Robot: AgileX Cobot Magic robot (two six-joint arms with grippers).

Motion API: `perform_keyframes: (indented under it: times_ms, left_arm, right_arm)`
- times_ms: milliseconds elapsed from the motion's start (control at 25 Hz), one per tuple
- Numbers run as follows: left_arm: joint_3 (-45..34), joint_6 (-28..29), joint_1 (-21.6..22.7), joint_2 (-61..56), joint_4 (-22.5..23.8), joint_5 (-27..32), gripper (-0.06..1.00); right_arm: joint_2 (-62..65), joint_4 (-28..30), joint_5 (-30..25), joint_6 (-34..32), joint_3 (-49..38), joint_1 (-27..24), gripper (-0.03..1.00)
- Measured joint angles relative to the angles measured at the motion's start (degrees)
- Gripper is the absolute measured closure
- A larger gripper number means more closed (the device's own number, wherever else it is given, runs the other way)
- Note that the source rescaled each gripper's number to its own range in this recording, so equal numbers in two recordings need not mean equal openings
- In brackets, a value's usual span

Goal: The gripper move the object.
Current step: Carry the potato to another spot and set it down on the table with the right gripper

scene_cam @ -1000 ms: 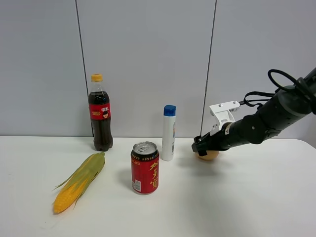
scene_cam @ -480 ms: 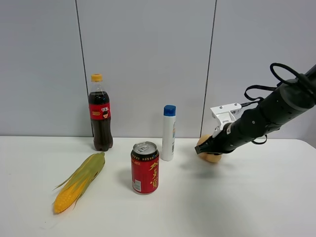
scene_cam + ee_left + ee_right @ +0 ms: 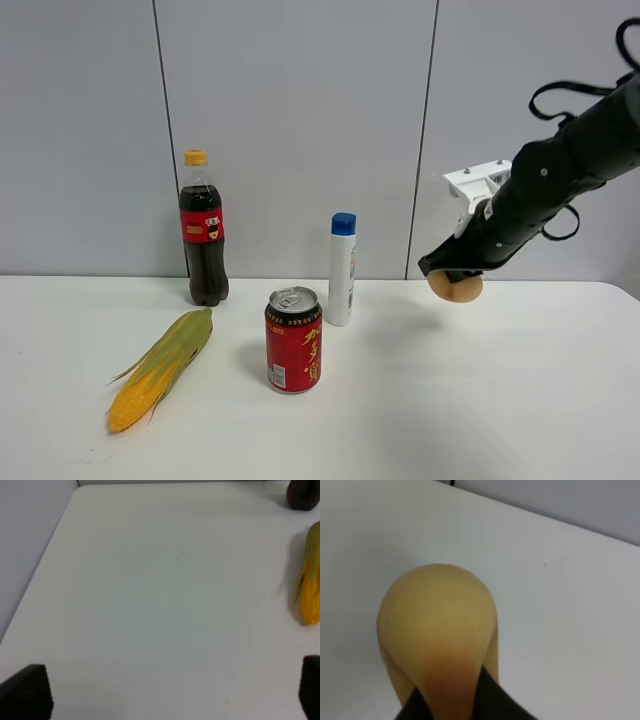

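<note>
Fruit (image 3: 456,288) sits pinched in the right claw (image 3: 448,272), jaws closed on it, clear above the table (image 3: 480,400); white bottle (image 3: 342,270) and can (image 3: 293,340) stand well apart, lower.

Bright even light, soft shadows, wrist views perhaps defocused

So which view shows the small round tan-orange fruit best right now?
The right wrist view: the small round tan-orange fruit fills much of the frame. The exterior high view shows it small, partly covered by the black claw, above the white table. The left wrist view lacks it.
</note>
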State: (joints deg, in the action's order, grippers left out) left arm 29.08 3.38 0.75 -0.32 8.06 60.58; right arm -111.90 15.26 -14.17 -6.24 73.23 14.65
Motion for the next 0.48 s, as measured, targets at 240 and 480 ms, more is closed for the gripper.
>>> perform_keyframes:
  times_ms: [240, 480]
  left_arm:
    - [0.0, 0.0, 0.0, 0.0, 0.0, 0.0, -0.06]
    - [0.0, 0.0, 0.0, 0.0, 0.0, 0.0, -0.06]
  right_arm:
    - [7.8, -0.9, -9.7, 2.3, 0.0, 6.7, 0.96]
    - [10.6, -7.1, -11.0, 7.4, 0.1, 15.5, 0.96]
